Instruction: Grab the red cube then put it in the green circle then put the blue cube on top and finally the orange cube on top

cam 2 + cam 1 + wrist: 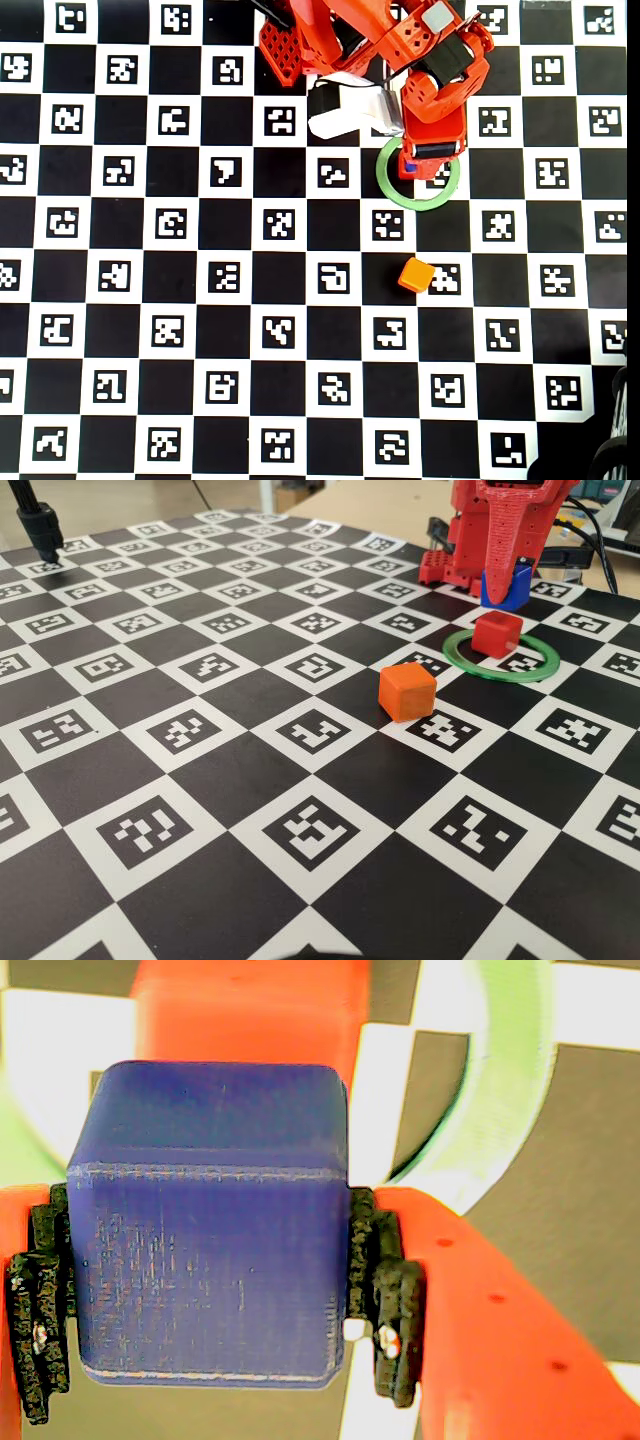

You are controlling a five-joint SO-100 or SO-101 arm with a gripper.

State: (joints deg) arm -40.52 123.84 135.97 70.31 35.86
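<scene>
Blue cube clamped in end effector above red cube; orange cube apart.

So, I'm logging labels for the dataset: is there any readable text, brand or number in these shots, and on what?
No readable text anywhere.
Board: only coded square markers, no letters or numbers.
Blue cube, red cube, orange cube, ring: blank.

In the overhead view the red arm hides part of the small matte red plastic cube and most of the small matte deep-blue plastic cube.
</scene>
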